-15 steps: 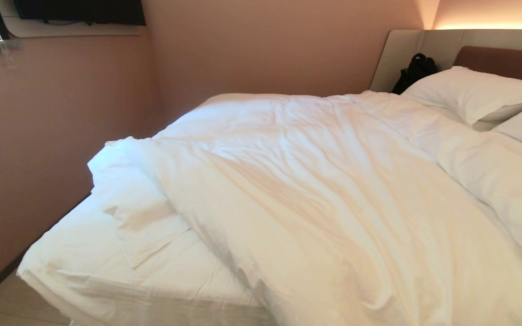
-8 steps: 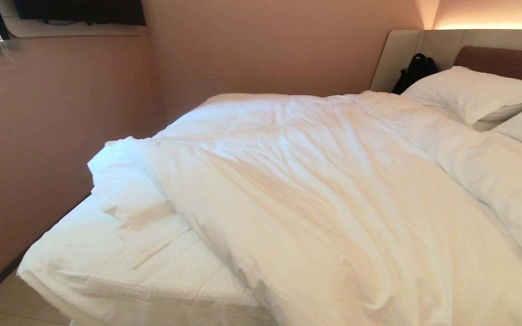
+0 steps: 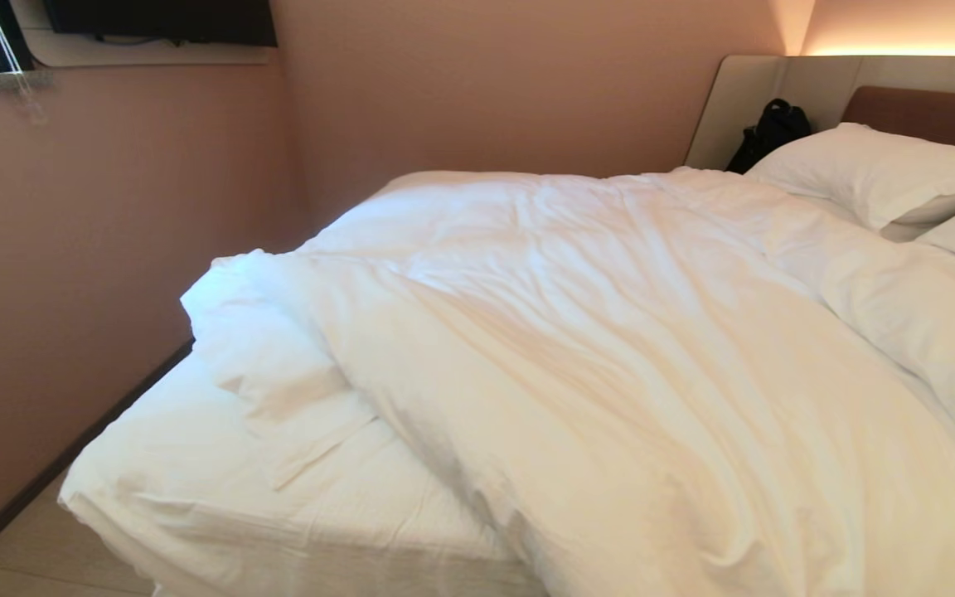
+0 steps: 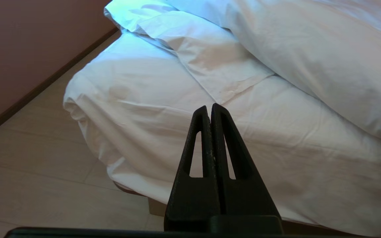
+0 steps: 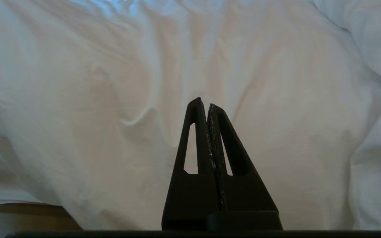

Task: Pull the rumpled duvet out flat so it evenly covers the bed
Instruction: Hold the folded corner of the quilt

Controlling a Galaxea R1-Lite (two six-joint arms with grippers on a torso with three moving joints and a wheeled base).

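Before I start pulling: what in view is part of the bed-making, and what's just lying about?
In the job: duvet, rumpled; bed, near corner bare; left gripper and right gripper, both shut, empty.

Lying about: pillows, black bag, headboard.

Before me the puffy white duvet lies rumpled across the bed, its folded corner leaving the near-left sheet corner bare.

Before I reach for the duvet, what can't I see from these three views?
- Head view: the duvet runs past the bottom and right edges; its near hem is unseen.
- Head view: the far side of the bed is hidden behind the duvet.
- Wrist views: shut left gripper and right gripper block the cloth behind them.
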